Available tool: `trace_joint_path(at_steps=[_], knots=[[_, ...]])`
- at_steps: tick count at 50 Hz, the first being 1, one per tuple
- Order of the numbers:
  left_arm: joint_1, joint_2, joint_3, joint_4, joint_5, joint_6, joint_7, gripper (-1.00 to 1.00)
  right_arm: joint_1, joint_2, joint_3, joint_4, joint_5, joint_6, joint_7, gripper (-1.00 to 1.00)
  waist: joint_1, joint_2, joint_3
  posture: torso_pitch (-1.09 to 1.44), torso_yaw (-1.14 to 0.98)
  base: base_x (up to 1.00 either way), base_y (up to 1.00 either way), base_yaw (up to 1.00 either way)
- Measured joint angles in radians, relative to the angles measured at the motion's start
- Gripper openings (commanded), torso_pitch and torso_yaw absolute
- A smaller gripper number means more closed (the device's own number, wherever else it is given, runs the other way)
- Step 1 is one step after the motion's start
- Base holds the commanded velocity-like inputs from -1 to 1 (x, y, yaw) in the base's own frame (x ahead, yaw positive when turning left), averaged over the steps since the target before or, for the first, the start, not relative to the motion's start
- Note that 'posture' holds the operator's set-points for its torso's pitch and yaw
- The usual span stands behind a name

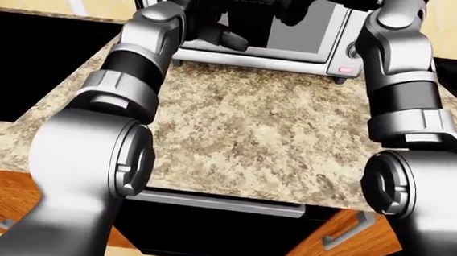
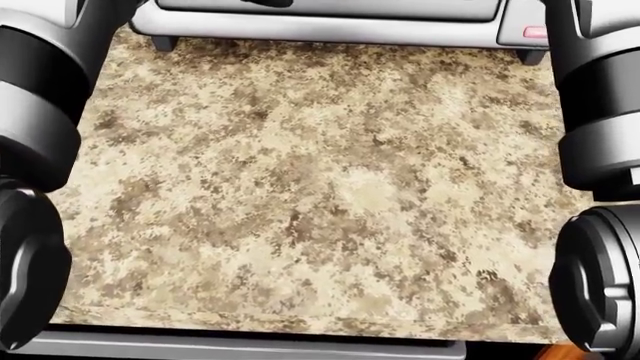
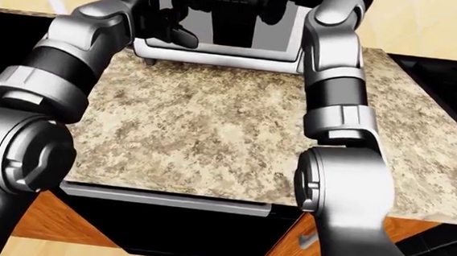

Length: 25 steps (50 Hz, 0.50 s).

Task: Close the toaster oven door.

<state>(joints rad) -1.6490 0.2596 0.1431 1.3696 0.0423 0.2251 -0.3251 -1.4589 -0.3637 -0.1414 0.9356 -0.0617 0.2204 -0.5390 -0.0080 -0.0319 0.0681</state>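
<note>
Toaster oven (image 1: 256, 27) work on a speckled granite counter (image 1: 252, 136) draws both of the humanoid's arms forward, seen over its shoulders from the head cameras. Nearest the cameras, a dark appliance with a silver handle (image 1: 215, 203) sits under the counter's lower edge, flanked by orange wood cabinets (image 1: 337, 244). Across the bare stone, at the top of both eye views, the silver oven stands on short feet with a pink light (image 1: 345, 69) at its lower right corner. Its glass door (image 1: 300, 30) looks raised to upright or nearly so, though the top edge runs out of view, so whether it has latched cannot be told. The left hand (image 1: 223, 38) hangs dark against the lower left of the glass with fingers curled loosely, holding nothing visible. The right hand (image 3: 273, 10) rises at the upper part of the door, its fingers too dark and cropped to tell how far they are spread or whether they touch. To finish well, the push likely needs to stay even across both sides, pressing flat toward the oven's face until the door seats, without shoving the light oven along the counter.
</note>
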Motion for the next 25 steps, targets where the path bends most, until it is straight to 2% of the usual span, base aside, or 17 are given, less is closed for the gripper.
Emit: trace_joint_path(at_steps=[17, 25], knots=[[-0.006, -0.008, 0.025, 0.017, 0.042, -0.008, 0.011, 1.0, -0.004, -0.001, -0.001, 0.004, 0.0, 0.001, -0.001, 1.0, 0.0, -0.002, -0.003, 0.0, 0.0, 0.0, 0.0, 0.0], [-0.016, -0.025, 0.039, 0.028, 0.05, 0.007, 0.11, 1.0, -0.001, -0.002, 0.0, -0.005, 0.002, 0.006, 0.0, 1.0, -0.005, 0.003, -0.002, 0.0, 0.0, 0.0, 0.0, 0.0]])
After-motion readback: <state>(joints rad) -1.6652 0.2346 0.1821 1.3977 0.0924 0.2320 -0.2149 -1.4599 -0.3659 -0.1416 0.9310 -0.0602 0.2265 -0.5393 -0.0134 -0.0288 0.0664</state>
